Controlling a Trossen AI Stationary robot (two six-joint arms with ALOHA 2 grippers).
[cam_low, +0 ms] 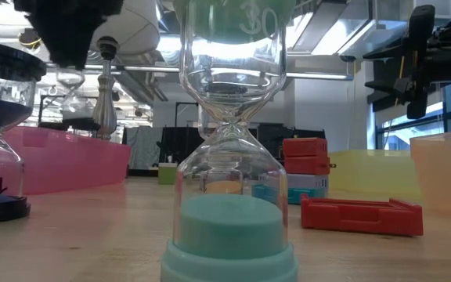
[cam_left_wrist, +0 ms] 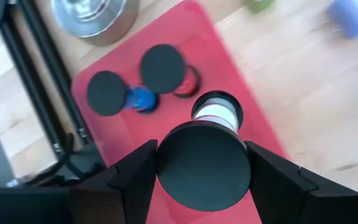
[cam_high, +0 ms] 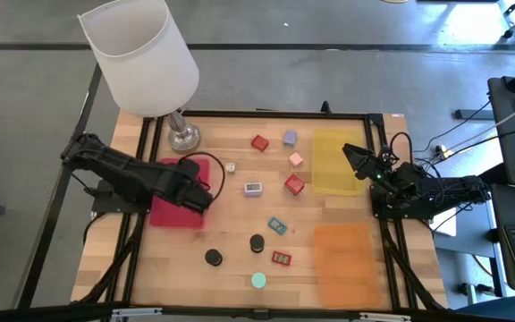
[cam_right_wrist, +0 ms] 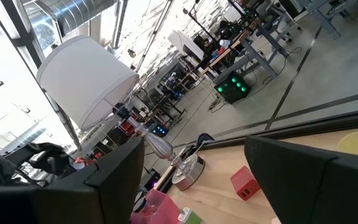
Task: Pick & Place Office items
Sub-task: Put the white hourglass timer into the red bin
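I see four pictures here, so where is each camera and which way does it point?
High view: above the table, looking straight down; both dark arms show, left gripper over the flat red tray, right gripper by the yellow tray.
Low view: at tabletop height, looking level past a teal-sand glass hourglass; dark arm parts hang in from above.
Left wrist view: on the left arm, looking down on the red tray; its fingers clamp a black-capped hourglass.
Right wrist view: on the right arm, looking across the table; its open fingers show.
Shared: the white-shaded lamp appears in high and right wrist views.
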